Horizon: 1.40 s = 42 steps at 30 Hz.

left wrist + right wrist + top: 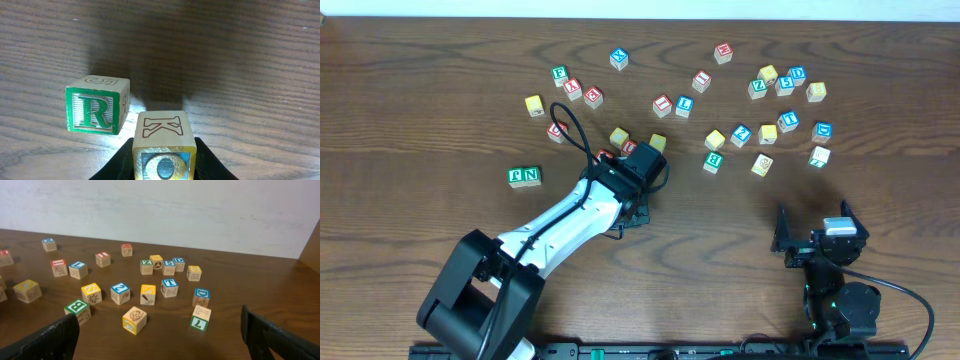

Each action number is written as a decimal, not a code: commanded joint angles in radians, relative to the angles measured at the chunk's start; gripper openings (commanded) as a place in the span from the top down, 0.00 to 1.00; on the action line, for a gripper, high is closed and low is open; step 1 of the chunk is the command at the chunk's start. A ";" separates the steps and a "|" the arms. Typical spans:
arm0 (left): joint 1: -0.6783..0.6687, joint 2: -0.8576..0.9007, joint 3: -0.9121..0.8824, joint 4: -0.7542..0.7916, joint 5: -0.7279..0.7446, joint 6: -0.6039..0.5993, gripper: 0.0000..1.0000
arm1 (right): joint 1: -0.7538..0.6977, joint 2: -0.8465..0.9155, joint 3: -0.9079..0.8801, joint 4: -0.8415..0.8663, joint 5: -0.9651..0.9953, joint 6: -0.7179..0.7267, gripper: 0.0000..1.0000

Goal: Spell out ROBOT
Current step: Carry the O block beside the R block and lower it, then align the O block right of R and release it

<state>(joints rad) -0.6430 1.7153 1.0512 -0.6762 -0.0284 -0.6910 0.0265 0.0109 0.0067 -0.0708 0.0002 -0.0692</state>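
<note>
Gripping the O cube [162,132], the narrowed left gripper [162,162] should set it square, just right of the R cube [95,111]; the right gripper [160,340] gapes wide.

Overhead: fixed above table [420,100], looks down at a slant from far. Arm bases at bottom edge, whole cube scatter in frame.

Left wrist: mounted at left gripper [162,160], aimed forward and down at tabletop, very near. Yellow O cube [162,145] between own fingers and green R cube [97,110] in frame, mostly bare tabletop.

Right wrist: mounted at right gripper [157,327], low, faces across table toward pale wall [175,210]. Cubes at middle distance. Shares right-hand cluster with overhead, including green B cube [77,308].
</note>
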 commanded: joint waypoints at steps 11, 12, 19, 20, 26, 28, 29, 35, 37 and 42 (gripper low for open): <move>0.003 0.013 -0.039 0.028 -0.010 0.024 0.92 | -0.006 -0.004 -0.001 -0.004 0.009 0.009 0.01; 0.003 0.013 -0.043 0.032 -0.010 0.024 0.92 | -0.006 -0.004 -0.001 -0.004 0.009 0.009 0.01; 0.005 0.013 -0.053 0.043 -0.010 0.029 0.92 | -0.006 -0.004 -0.001 -0.004 0.009 0.009 0.01; 0.005 0.013 -0.053 0.046 -0.010 0.033 0.92 | -0.006 -0.004 -0.001 -0.004 0.009 0.009 0.01; 0.005 0.013 -0.053 0.066 -0.029 0.053 0.92 | -0.006 -0.004 -0.001 -0.005 0.009 0.009 0.01; 0.005 0.013 -0.053 0.072 -0.045 0.055 0.92 | -0.006 -0.004 -0.001 -0.004 0.009 0.009 0.01; 0.005 0.013 -0.053 0.076 -0.045 0.063 0.92 | -0.006 -0.004 -0.001 -0.004 0.009 0.009 0.01; 0.024 0.013 -0.053 0.079 -0.044 0.098 0.93 | -0.006 -0.004 -0.001 -0.004 0.009 0.009 0.01; 0.034 0.013 -0.056 0.079 -0.043 0.108 0.92 | -0.006 -0.004 -0.001 -0.004 0.009 0.009 0.01; 0.056 0.013 -0.064 0.080 -0.024 0.108 0.92 | -0.006 -0.004 -0.001 -0.004 0.009 0.009 0.01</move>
<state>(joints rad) -0.5995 1.7153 1.0035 -0.5945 -0.0517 -0.6010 0.0265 0.0109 0.0067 -0.0708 0.0002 -0.0692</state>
